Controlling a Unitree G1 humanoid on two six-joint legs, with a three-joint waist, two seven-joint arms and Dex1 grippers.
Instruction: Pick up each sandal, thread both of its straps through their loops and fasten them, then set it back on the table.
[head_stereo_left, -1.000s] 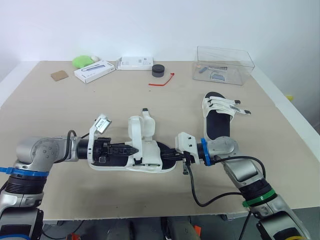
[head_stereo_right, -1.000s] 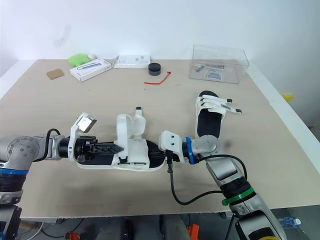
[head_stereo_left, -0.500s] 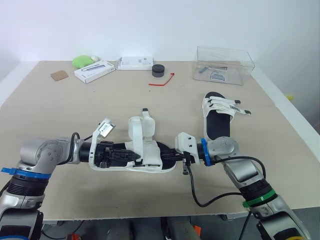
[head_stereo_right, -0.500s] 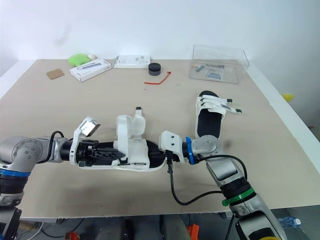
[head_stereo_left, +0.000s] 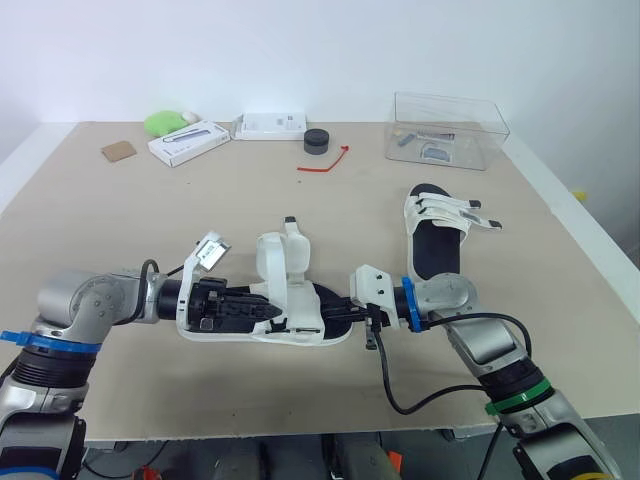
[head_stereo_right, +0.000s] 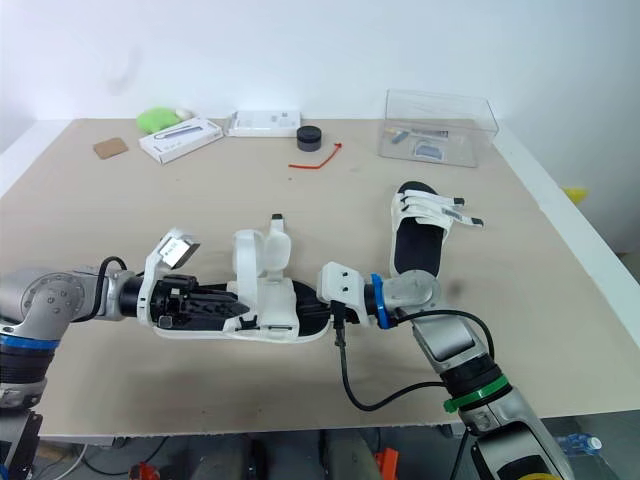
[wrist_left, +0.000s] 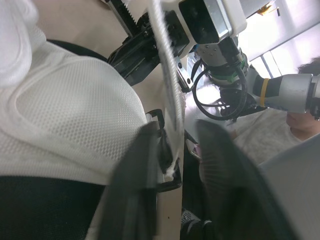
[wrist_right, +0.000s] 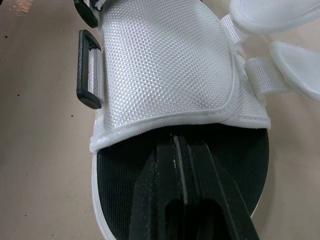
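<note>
A white sandal with a black sole (head_stereo_left: 290, 300) lies at the table's front middle, one strap open toward the back, the other bent over the upper to its black loop. My left gripper (head_stereo_left: 262, 306) reaches in from the left, open, its fingers (wrist_left: 140, 170) astride the thin edge of a white strap (wrist_left: 167, 95) beside a black loop (wrist_left: 167, 182). My right gripper (head_stereo_left: 347, 313) comes from the right and is shut on the black sole (wrist_right: 120, 190) just under the white mesh upper (wrist_right: 170, 70). A second sandal (head_stereo_left: 438, 235) lies to the right, its straps across it.
At the back stand a clear plastic box (head_stereo_left: 448, 130), a black round piece (head_stereo_left: 317, 141), a red tie (head_stereo_left: 325, 162), two white boxes (head_stereo_left: 188, 142) (head_stereo_left: 270, 126), a green object (head_stereo_left: 165, 122) and a brown square (head_stereo_left: 118, 151). The table's front edge is close below the sandal.
My left gripper has opened a little, and its wrist has rolled. The right gripper and the sandal have stayed put.
</note>
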